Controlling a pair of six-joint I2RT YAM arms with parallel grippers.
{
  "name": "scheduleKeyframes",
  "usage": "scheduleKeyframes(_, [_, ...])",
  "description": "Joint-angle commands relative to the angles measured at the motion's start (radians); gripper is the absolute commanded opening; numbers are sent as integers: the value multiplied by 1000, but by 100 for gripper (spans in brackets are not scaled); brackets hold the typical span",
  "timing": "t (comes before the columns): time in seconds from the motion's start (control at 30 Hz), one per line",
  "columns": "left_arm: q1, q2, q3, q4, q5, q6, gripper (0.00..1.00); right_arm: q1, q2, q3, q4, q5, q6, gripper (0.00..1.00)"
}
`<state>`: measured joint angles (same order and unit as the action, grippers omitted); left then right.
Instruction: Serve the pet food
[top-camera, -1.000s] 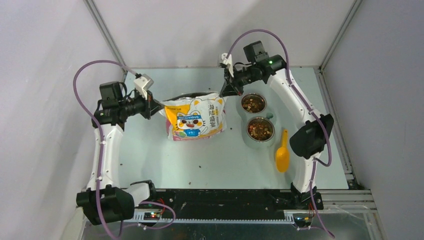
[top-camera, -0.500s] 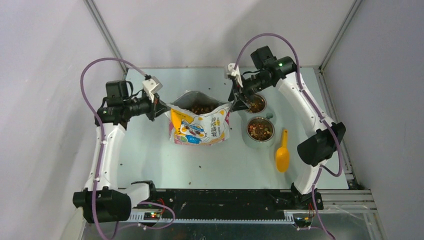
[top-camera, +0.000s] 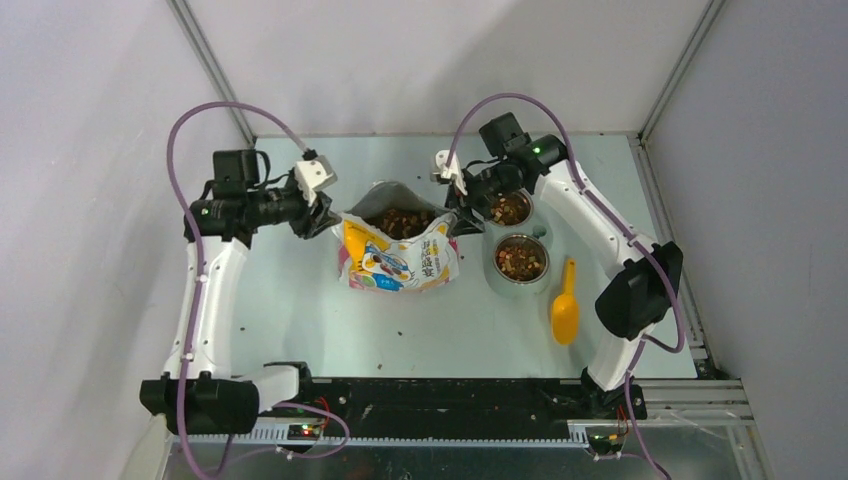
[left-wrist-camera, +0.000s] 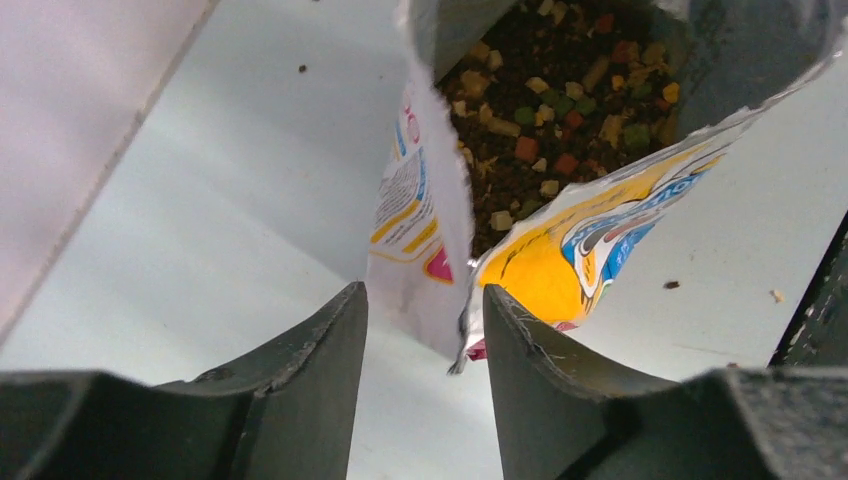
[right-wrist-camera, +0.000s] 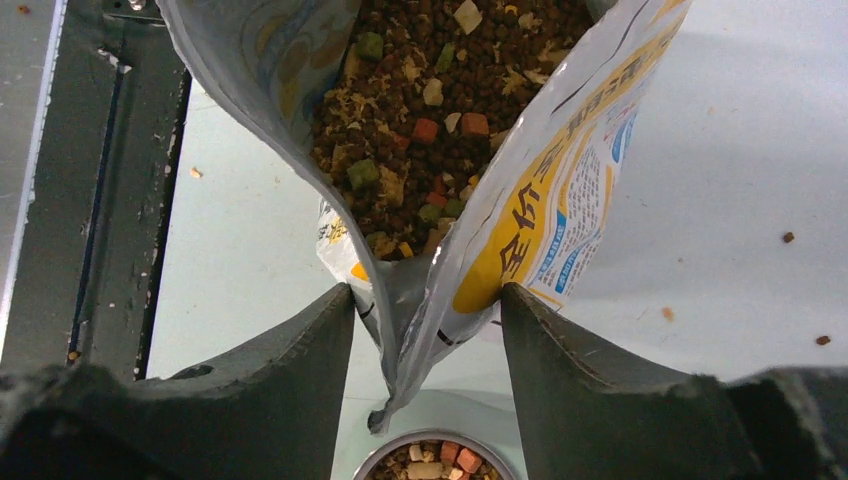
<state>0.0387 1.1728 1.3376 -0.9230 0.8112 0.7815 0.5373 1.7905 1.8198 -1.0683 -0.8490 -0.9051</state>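
Freshly parted, left gripper (left-wrist-camera: 423, 300) and right gripper (right-wrist-camera: 428, 295) straddle the bag (top-camera: 400, 262) corners (pet food (right-wrist-camera: 400, 130) showing).

— How deep does the pet food (top-camera: 400, 221) sit in the bag (top-camera: 400, 264)?
— Somewhat below the rim; both wrist views look into the bag's mouth.
— And the far bowl (top-camera: 514, 209)?
— Your right gripper (top-camera: 458, 220) hides part of its rim; the right wrist view cuts a bowl (right-wrist-camera: 432, 463) off.

Pale flat table (top-camera: 300, 300), seen from above. At its centre stands a printed foil bag (top-camera: 398, 262) with loose kibble pet food (top-camera: 402, 222) inside. To the bag's right are a far round steel bowl (top-camera: 530, 206) and, in front of it, a near round steel bowl (top-camera: 546, 262). A yellow plastic scoop (top-camera: 565, 305) lies right of the near bowl.
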Motion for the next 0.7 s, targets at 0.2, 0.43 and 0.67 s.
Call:
scheduleKeyframes(0.2, [-147, 128, 148, -130, -108, 262, 57, 13, -31, 39, 102, 35, 73, 28])
scheduleKeyframes(0.43, [-167, 146, 167, -204, -165, 384, 23, -41, -65, 31, 70, 29, 77, 8])
scheduleKeyframes(0.67, [-50, 117, 152, -132, -113, 305, 0, -197, -74, 79, 57, -37, 129, 0])
